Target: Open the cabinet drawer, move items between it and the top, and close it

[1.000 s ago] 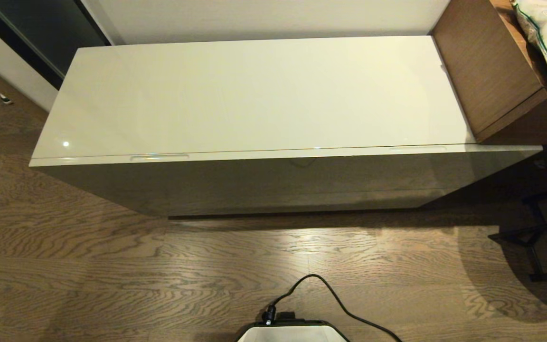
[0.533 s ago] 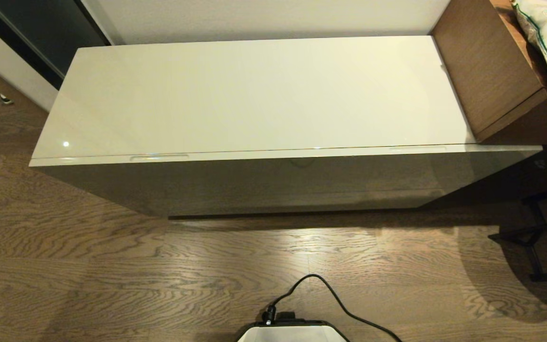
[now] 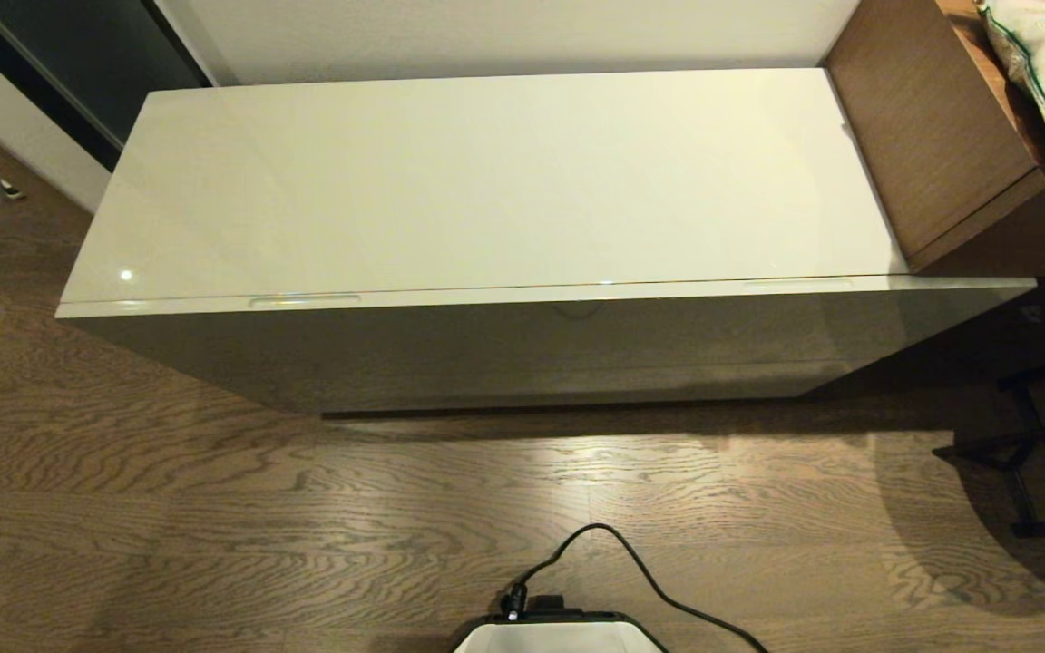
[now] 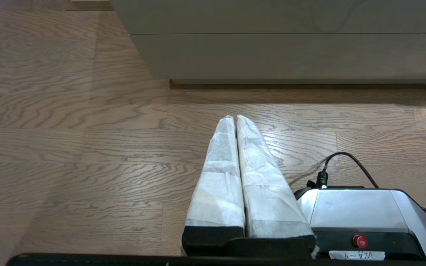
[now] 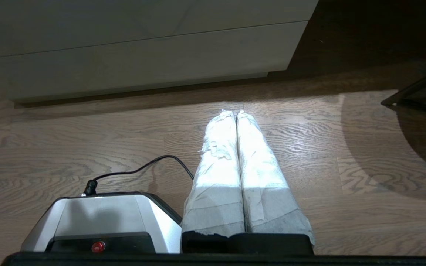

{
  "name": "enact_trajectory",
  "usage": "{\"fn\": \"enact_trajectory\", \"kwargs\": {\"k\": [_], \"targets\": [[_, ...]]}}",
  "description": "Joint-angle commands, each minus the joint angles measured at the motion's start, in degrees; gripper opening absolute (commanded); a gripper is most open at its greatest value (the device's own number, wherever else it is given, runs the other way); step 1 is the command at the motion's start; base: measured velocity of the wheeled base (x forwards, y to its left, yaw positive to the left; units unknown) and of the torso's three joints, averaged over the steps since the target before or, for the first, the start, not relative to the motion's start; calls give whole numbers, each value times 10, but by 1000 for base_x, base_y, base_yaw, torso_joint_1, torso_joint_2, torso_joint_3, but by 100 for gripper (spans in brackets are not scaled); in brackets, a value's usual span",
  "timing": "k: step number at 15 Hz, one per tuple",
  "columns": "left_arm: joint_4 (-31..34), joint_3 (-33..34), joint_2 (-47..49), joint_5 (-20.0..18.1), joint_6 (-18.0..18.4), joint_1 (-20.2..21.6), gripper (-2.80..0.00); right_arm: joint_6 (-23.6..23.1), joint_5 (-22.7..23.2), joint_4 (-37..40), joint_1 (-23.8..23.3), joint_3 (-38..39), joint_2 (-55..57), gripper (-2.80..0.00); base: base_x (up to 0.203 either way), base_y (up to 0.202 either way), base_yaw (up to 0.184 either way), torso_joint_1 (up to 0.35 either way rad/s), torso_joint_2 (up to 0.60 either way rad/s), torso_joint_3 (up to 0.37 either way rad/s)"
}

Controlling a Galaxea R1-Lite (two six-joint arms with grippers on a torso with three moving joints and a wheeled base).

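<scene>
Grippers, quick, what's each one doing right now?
Left gripper: shut, holding nothing, low over the wood floor.
Right gripper: shut, holding nothing, likewise.

Warm indoor light, kinda dim overall. Cabinet top (image 3: 486, 181) brightest thing in head view, soft glossy sheen, tiny pinpoint glare near its front left corner. Drawer front (image 3: 532, 349) falls into shade, dull reflections on it. Bright patch on wood floor (image 3: 214, 508) just ahead of robot base (image 3: 559, 635), dark shadow strip under cabinet, big round shadow on floor at right. Right end effector (image 5: 237, 114) tips blown out by that patch; left end effector (image 4: 235, 119) evenly lit. Everything sharp, no motion blur.
</scene>
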Motion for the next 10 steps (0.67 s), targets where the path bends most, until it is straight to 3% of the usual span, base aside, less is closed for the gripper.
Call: {"fn": "enact_trajectory", "kwargs": {"k": [1,10], "targets": [[0,0,0,0,0,0,-280,0,0,0,0,0,1,-280,0,0,0,0,0,0],[0,0,0,0,0,0,-280,0,0,-1,0,0,1,-280,0,0,0,0,0,0]]}}
